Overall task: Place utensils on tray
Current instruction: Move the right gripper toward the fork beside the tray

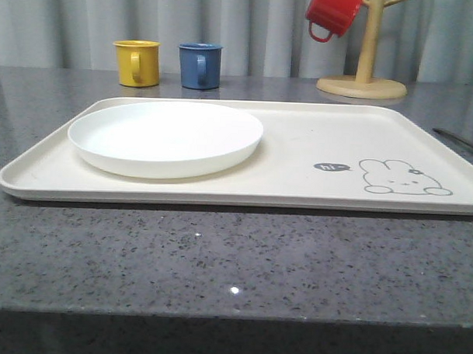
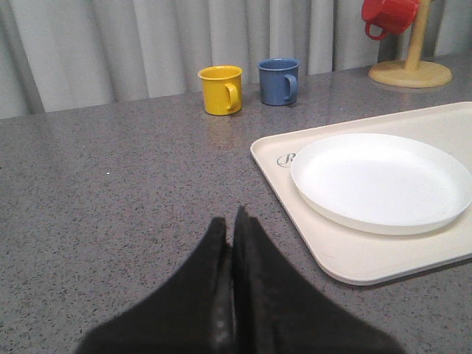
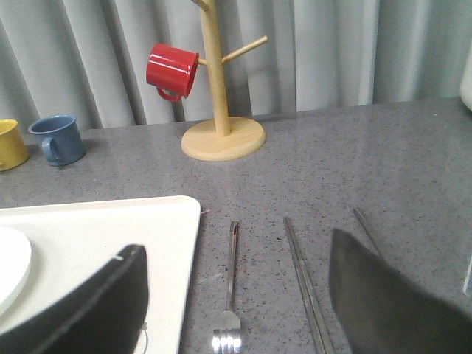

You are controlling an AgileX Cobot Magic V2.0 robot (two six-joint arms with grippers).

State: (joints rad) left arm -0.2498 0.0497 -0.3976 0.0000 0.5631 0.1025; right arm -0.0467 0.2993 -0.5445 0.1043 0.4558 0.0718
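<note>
The cream tray [image 1: 315,149] with its grey rabbit drawing lies across the grey counter. In the right wrist view, the tray's corner [image 3: 110,236] is beside a silver fork [image 3: 231,284] lying flat on the counter. The long flat chopsticks [image 3: 306,287] lie just past the fork, and another thin metal handle [image 3: 366,230] lies beyond them. My right gripper [image 3: 236,247] is open, and the fork lies in the gap between its fingers. My left gripper [image 2: 229,221] is shut and empty over bare counter, beside the tray's left end [image 2: 354,265]. A thin utensil [image 1: 459,140] shows off the tray's right edge.
A round white plate [image 1: 166,136] fills the tray's left half. A yellow mug [image 1: 137,62] and a blue mug [image 1: 200,65] stand behind the tray. A wooden mug tree [image 1: 363,76] holding a red mug [image 1: 332,13] stands at the back right. The counter's front edge [image 1: 231,317] is near.
</note>
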